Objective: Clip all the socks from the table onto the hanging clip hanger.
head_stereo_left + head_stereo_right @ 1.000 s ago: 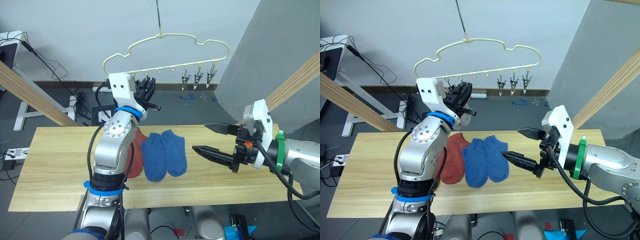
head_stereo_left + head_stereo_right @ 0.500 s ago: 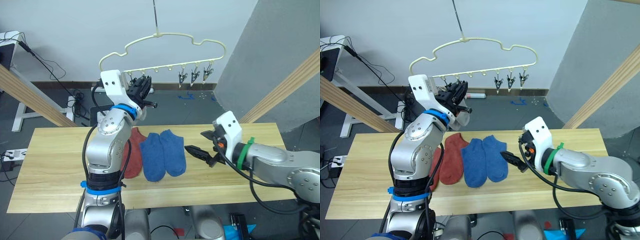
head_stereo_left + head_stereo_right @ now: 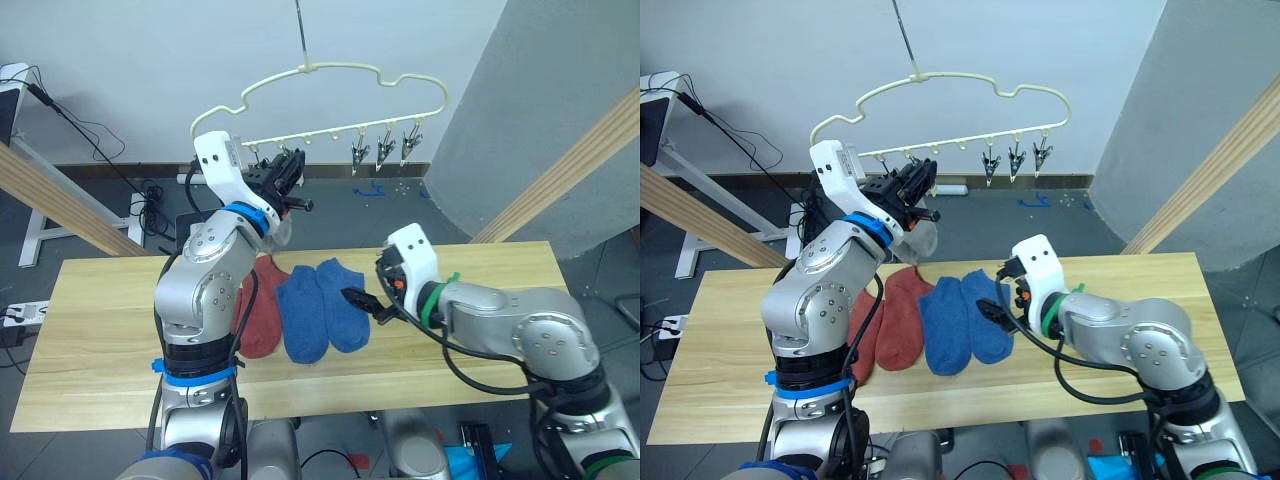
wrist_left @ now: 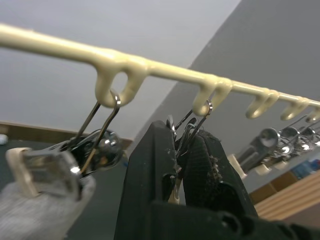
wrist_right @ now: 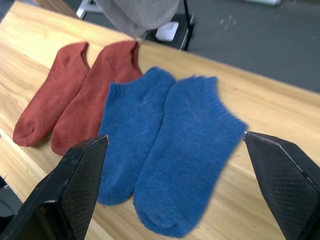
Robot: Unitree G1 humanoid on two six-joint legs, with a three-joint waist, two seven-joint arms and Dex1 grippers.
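Two soft blue knit ankle socks (image 5: 170, 150) lie flat mid light wood plank table (image 3: 1160, 290), beside two rust-red socks (image 5: 82, 102). Light, floppy, non-slip; probably best pinched at cuff edge. R gripper (image 5: 175, 192) spread wide above them. L gripper (image 4: 181, 165) clamped on small silver metal clip (image 4: 186, 134) of pale-yellow cloud-shaped wire hanger (image 3: 340, 72); that pinch is visible in L wrist view, unclear from head views. Grey sock (image 3: 921, 240) hangs w/ hanger.

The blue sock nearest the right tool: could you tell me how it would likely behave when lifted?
The blue sock lies flat with fuzzy knit, so it probably droops limply. It looks light and unlikely to slip from the open right tool.
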